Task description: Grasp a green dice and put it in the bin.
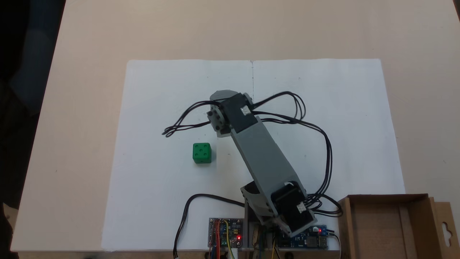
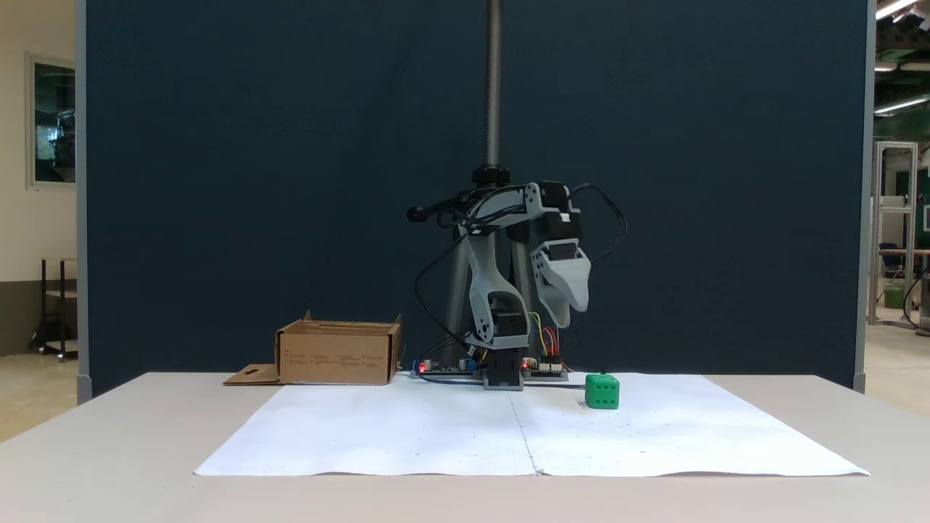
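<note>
The green dice (image 1: 202, 153) (image 2: 602, 391) rests on the white paper, with several pips on its top face. My gripper (image 2: 572, 314) hangs well above the table, pointing down. In this fixed view it is up and slightly left of the dice, its jaws partly open and nothing between them. From above, the arm's wrist (image 1: 230, 113) covers the gripper and stands to the right of and beyond the dice. The bin (image 1: 386, 197) (image 2: 338, 354), a brown cardboard box, stands beside the arm's base with its keyhole flap (image 1: 445, 226) laid out flat.
White paper sheets (image 1: 323, 90) cover the middle of the beige table. Black cables (image 1: 316, 129) loop out from the arm over the paper. Circuit boards with red lights (image 1: 225, 233) sit at the arm's base. A dark partition (image 2: 290, 181) stands behind the table.
</note>
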Controlling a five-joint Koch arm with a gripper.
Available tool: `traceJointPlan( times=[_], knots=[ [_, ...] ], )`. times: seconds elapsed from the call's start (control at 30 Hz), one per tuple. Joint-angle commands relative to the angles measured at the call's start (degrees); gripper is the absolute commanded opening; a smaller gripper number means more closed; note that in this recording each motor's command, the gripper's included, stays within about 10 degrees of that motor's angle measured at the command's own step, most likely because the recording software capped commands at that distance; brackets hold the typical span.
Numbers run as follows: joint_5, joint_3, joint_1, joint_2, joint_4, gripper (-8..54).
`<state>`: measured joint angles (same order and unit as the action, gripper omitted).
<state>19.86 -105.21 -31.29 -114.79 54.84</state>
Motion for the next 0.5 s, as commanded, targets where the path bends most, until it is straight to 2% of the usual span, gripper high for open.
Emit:
traceJointPlan(
  times=[0.0,0.1,0.23,0.47],
  knots=[
    [9.58,3.16,-2.20,-0.53,-0.88,35.1],
    [14.50,3.52,-3.60,-0.62,-0.97,35.2],
    [14.68,4.22,-5.54,-0.70,-0.97,42.3],
    [17.84,5.10,-6.06,-0.44,1.76,44.2]
  ],
)
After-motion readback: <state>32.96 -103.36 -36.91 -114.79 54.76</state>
